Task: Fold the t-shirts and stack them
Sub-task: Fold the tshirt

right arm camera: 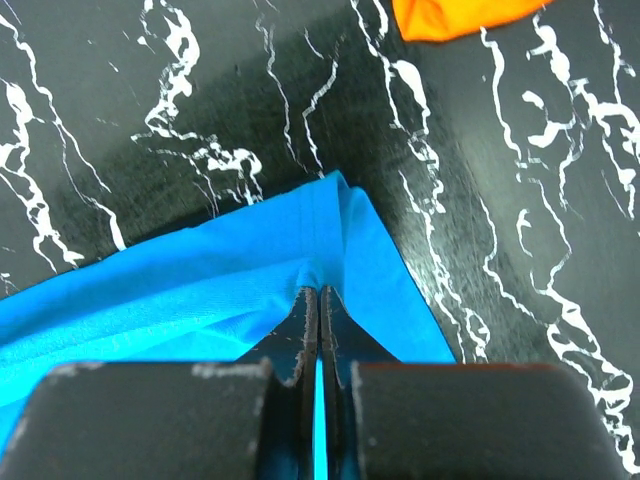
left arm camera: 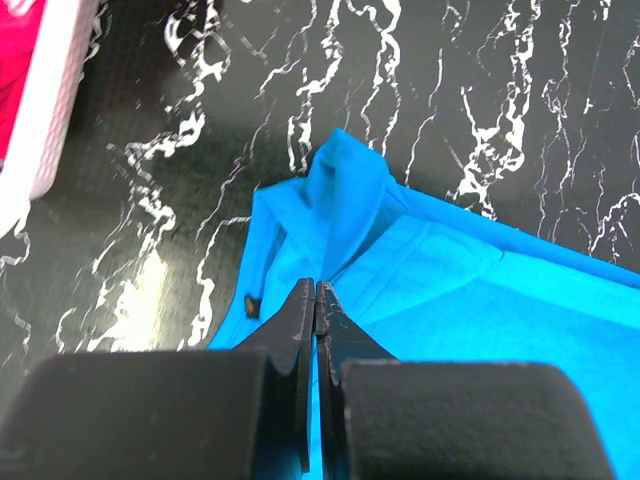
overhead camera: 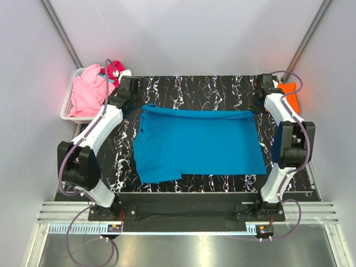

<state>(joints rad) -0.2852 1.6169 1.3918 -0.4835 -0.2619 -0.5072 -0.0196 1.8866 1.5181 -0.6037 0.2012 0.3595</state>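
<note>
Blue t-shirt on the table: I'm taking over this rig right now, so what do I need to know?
Grippers: the left gripper is shut on the far-left corner of the blue t-shirt; the right gripper is shut on its far-right corner.
Things: the blue t-shirt lies spread in the middle of the table. The orange t-shirt sits at the far-right corner, partly hidden by the right arm. The pink t-shirt and the magenta t-shirt are in the white basket, far left.
Done: blue shirt laid out, both far corners gripped.
Left: probably fold it, stack it, then do the basket shirts.
</note>
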